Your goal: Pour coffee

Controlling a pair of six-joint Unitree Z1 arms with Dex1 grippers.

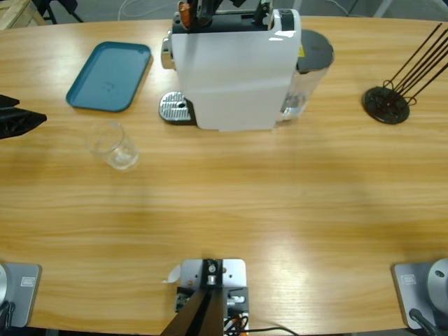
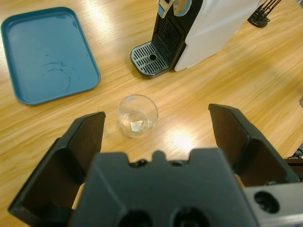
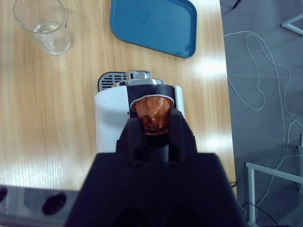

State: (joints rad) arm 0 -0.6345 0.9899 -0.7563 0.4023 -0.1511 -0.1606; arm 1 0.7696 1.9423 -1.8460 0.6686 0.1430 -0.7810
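Observation:
The white coffee machine [image 1: 234,73] stands at the table's far middle, its metal drip grate [image 1: 175,107] facing left. Over the machine's top my right gripper [image 1: 187,14] is shut on an orange-brown coffee capsule [image 1: 183,10]; in the right wrist view the capsule [image 3: 151,111] sits between the jaws of the gripper [image 3: 152,120], directly above the machine's top [image 3: 111,123]. An empty clear glass [image 1: 115,145] stands left of the machine on the table. My left gripper [image 1: 17,119] is at the left edge, open, and the glass [image 2: 138,115] lies ahead of and between its jaws, untouched.
A blue tray [image 1: 110,75] lies at the back left, beyond the glass. A black wire stand [image 1: 386,103] sits at the far right. The machine's grey-lidded water tank [image 1: 311,63] is on its right side. Cables lie on the floor behind the table [image 3: 260,94].

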